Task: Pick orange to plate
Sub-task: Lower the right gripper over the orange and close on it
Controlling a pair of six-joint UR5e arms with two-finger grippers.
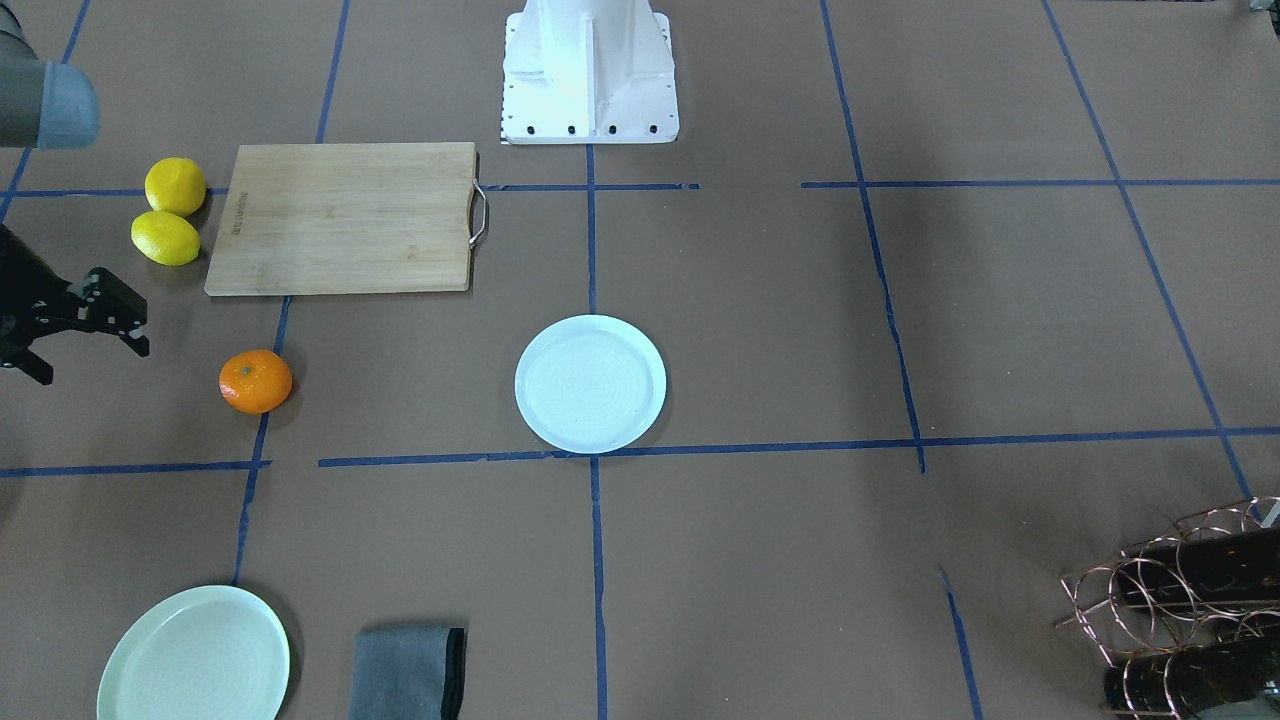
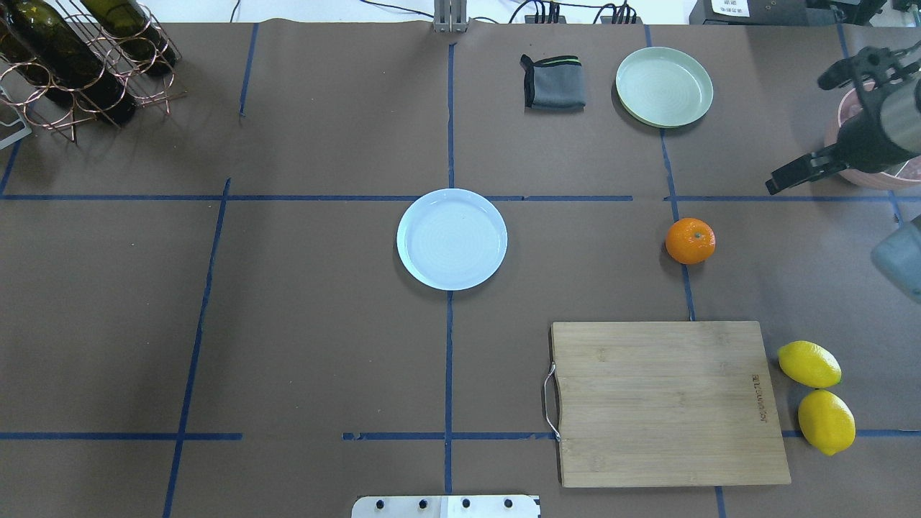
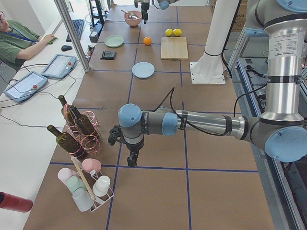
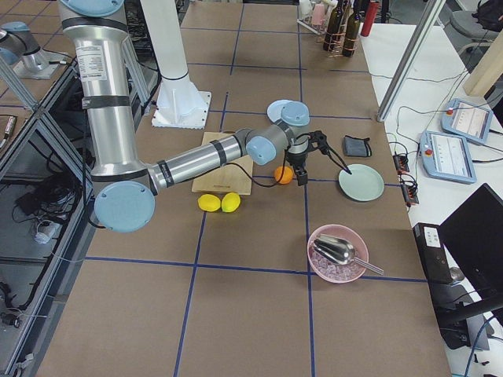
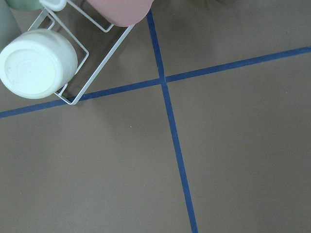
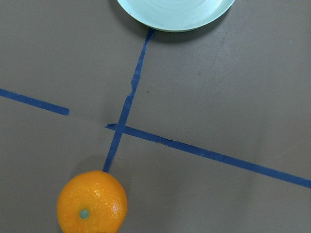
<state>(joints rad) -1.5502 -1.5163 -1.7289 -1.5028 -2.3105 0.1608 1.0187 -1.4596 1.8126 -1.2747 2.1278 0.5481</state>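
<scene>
The orange [image 2: 690, 241] lies on the brown table, right of centre in the overhead view, and shows low in the right wrist view as the orange [image 6: 92, 202]. The pale bluish-white plate [image 2: 452, 239] sits empty at the table's middle, well apart from the fruit. My right gripper [image 2: 800, 131] hangs open above the table beyond the orange, holding nothing; the front view shows this right gripper [image 1: 92, 362] at its left edge. The left gripper [image 3: 122, 143] appears only in the exterior left view, by the bottle rack, and it is open.
A mint-green plate [image 2: 664, 86] and a folded grey cloth [image 2: 552, 83] lie at the far side. A wooden cutting board [image 2: 665, 403] and two lemons [image 2: 809, 364] are near the robot. A pink bowl [image 4: 338, 253] holds a scoop. A wine rack [image 2: 72, 65] stands far left.
</scene>
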